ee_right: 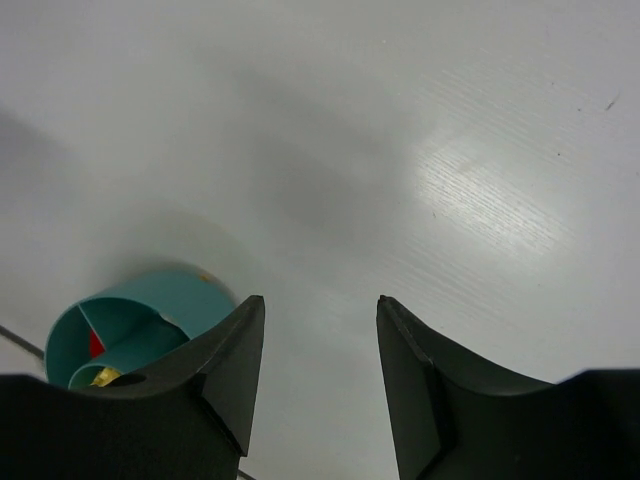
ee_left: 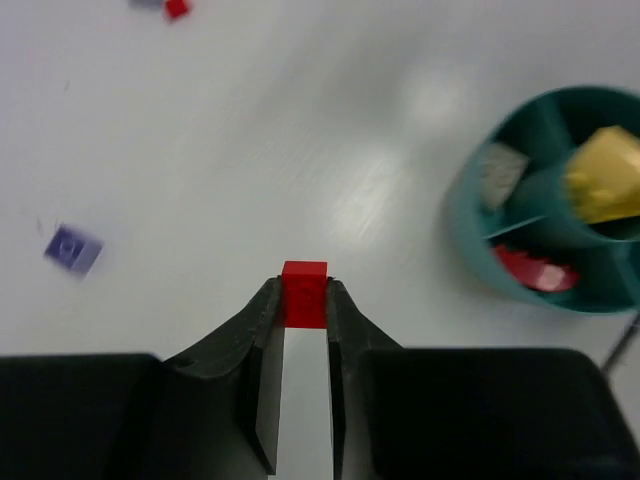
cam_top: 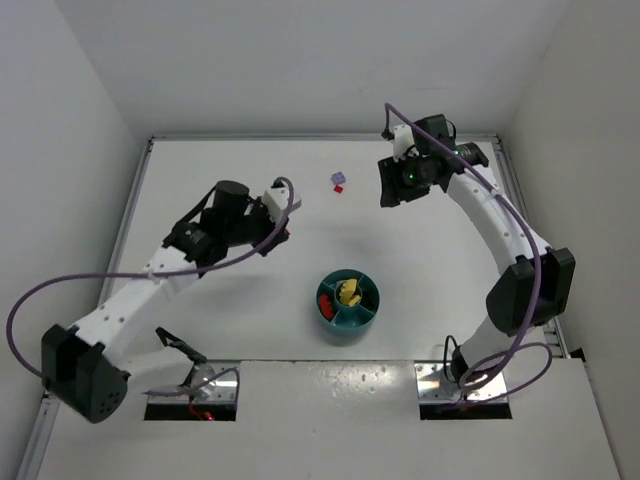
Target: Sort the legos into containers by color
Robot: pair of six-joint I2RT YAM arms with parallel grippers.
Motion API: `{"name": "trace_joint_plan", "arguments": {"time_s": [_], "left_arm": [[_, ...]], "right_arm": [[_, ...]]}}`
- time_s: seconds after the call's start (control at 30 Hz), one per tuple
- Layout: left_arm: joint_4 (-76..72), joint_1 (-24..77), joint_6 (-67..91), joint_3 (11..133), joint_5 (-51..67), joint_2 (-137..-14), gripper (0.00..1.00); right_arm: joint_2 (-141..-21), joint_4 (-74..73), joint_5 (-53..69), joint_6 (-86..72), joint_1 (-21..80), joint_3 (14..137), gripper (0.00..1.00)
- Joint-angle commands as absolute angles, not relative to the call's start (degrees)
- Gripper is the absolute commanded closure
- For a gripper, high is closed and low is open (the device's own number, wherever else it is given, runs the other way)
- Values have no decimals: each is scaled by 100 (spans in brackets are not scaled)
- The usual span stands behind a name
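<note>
Left gripper (ee_left: 303,300) - jaws narrowed onto a red brick (ee_left: 304,275), pinched at the fingertips, its top poking just past them. The brick looks to be above the table (ee_left: 300,120) (whether it touches, I can't tell). The left arm (cam_top: 150,280) reaches from its base at the near left corner diagonally up and inward, wrist bent toward the table's middle.

Outward from there: a purple brick (ee_left: 72,248), blurred, lies on the table to the left of the jaws. Far ahead, a loose red brick (ee_left: 177,8) sits just beside another purple one (cam_top: 338,179). The dish (ee_left: 465,230) is off to the right, well apart from the gripper; yellow pieces (ee_left: 605,175) in its centre well, red ones (ee_left: 530,270) in one wedge, a pale one (ee_left: 500,175) in another.

Right gripper (ee_right: 320,330) - jaws partly apart, nothing between them, held above bare table. The right arm (cam_top: 510,240) arcs up the right side and hooks inward at the far end.
</note>
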State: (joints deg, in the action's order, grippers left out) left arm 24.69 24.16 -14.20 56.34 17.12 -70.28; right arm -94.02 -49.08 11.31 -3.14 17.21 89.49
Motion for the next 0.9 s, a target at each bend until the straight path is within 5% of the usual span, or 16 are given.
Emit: {"name": "trace_joint_plan", "arguments": {"time_s": [0.0, 0.37, 0.87], "left_arm": [[2637, 3126, -845, 5625, 2259, -6593, 91], [2400, 3972, -220, 5151, 3585, -6503, 88], [2347, 4685, -396, 5203, 3199, -7215, 82]], "right_arm": [[-9667, -4729, 1424, -580, 1565, 9210, 51], [-9896, -4852, 1714, -694, 1090, 9317, 49], [-9896, -4852, 2057, -694, 879, 9264, 48]]}}
